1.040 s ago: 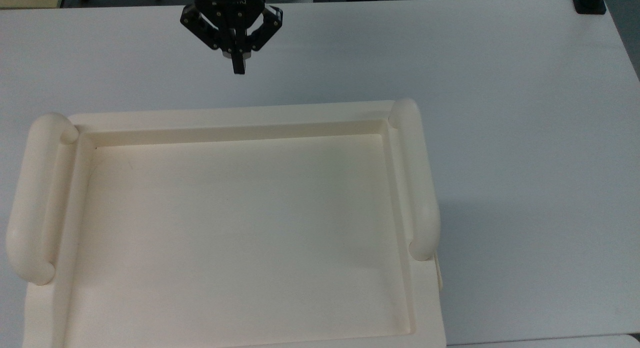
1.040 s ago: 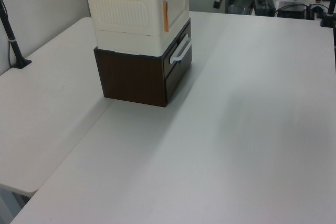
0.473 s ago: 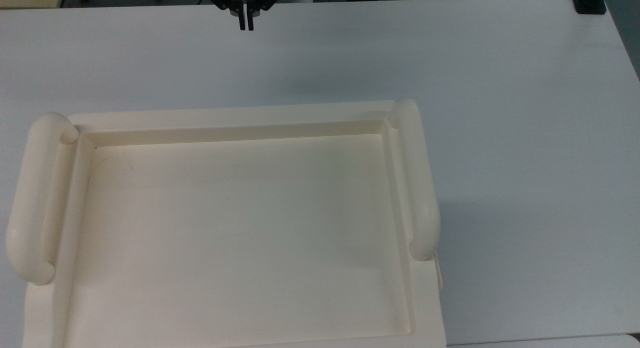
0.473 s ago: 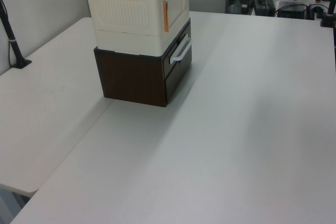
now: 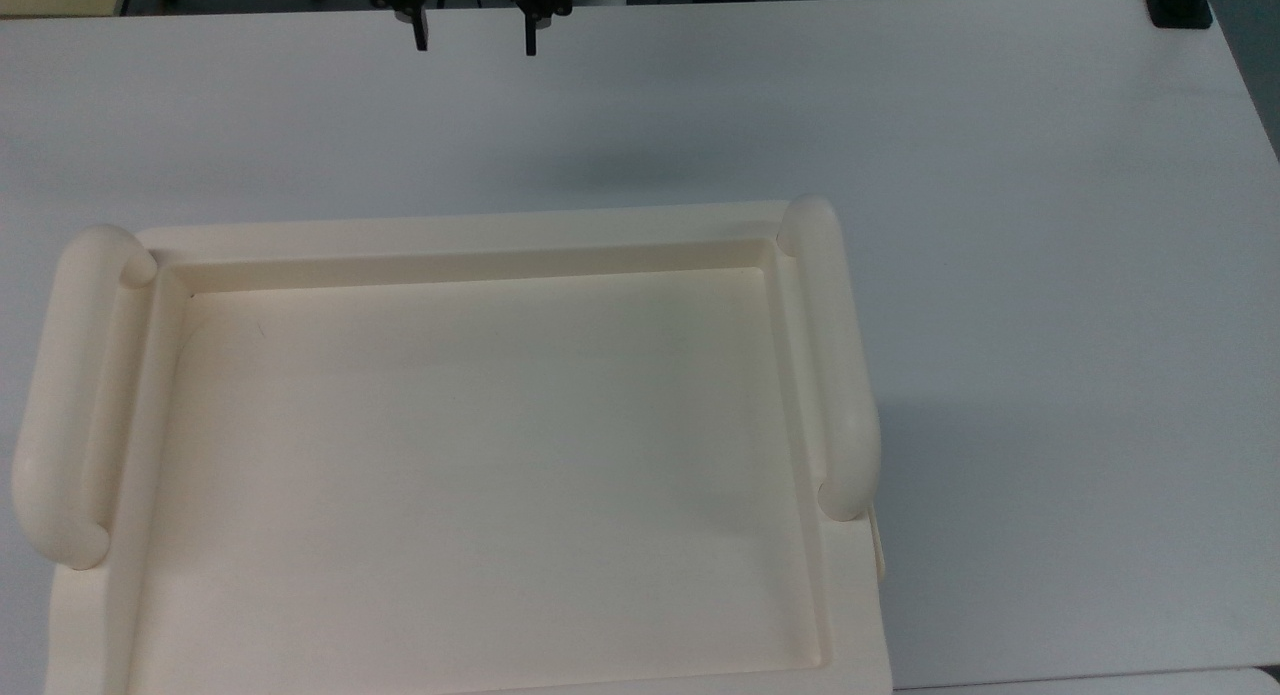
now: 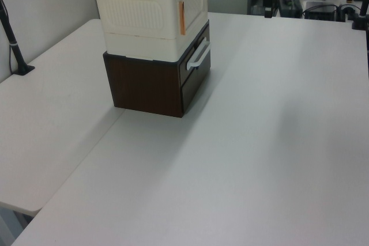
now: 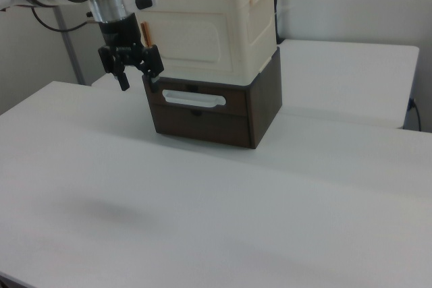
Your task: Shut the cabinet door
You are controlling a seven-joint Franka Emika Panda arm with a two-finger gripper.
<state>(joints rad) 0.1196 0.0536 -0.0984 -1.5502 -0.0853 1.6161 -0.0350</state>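
In the top view your gripper (image 5: 474, 37) hangs jaws spread, well beyond the cabinet's (image 5: 480, 455) far rim — in the right view it hovers before the cabinet door (image 7: 196, 48), which looks already flush.

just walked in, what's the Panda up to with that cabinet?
The gripper hangs open in the air with nothing between its fingers, clear of the cream cabinet, which sits on a dark brown drawer unit on the white table. In the right view, the cabinet door on the face toward the arm looks flush with the body, so the closing appears done. In the top view the gripper sits at the table's far edge.
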